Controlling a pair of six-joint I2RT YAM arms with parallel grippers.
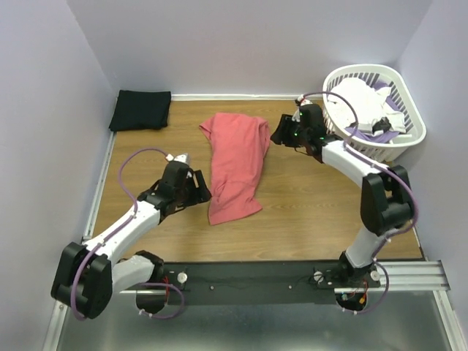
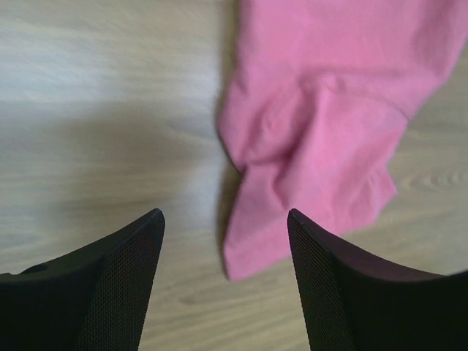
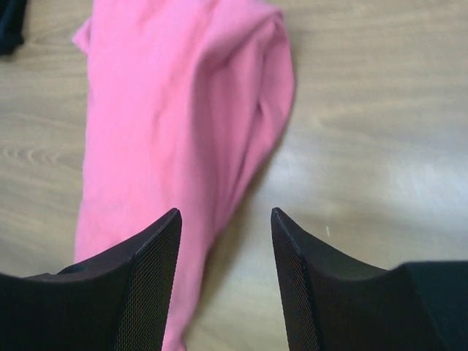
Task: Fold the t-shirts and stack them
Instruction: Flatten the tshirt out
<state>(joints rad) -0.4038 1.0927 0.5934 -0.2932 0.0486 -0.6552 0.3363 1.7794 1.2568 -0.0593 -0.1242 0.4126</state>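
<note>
The coral-red t-shirt lies folded lengthwise in a long strip in the middle of the wooden table. The black t-shirt lies folded at the far left corner. My left gripper is open and empty, just left of the red shirt's near end, which shows in the left wrist view. My right gripper is open and empty, just right of the shirt's far end; the shirt's right edge runs under the left fingertip in the right wrist view.
A white slatted basket with white and dark cloth in it stands at the far right corner. Grey walls close in the left, back and right sides. A metal rail runs along the near edge.
</note>
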